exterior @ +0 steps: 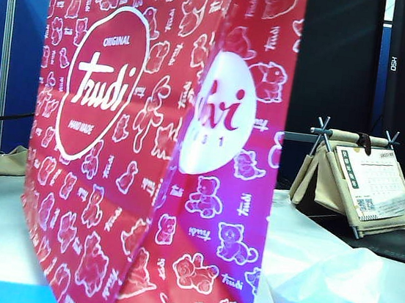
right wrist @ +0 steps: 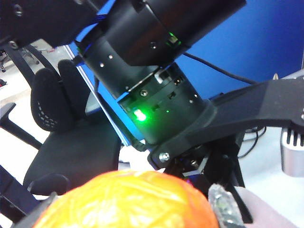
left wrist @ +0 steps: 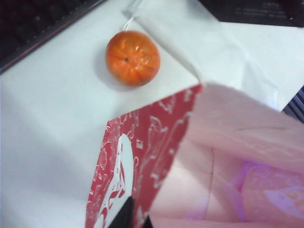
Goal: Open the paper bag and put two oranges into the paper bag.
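Observation:
The tall red paper bag (exterior: 150,152) with white bear outlines hangs from my left gripper and fills most of the exterior view; neither gripper shows there. In the left wrist view my left gripper (left wrist: 135,219) is shut on the paper bag's (left wrist: 142,142) top rim, one black finger outside and one inside, and the pale pink inside of the mouth gapes. One orange (left wrist: 132,58) lies on the white table beyond the bag. In the right wrist view my right gripper (right wrist: 135,209) is shut on the other orange (right wrist: 128,199), which fills the space between its fingertips (right wrist: 222,204), raised off the table.
A translucent white plastic bag (exterior: 320,273) lies right of the paper bag, also near the loose orange (left wrist: 204,42). A desk calendar on a stand (exterior: 365,182) sits at the back right. The left arm's black wrist (right wrist: 156,95) looms close ahead of the held orange.

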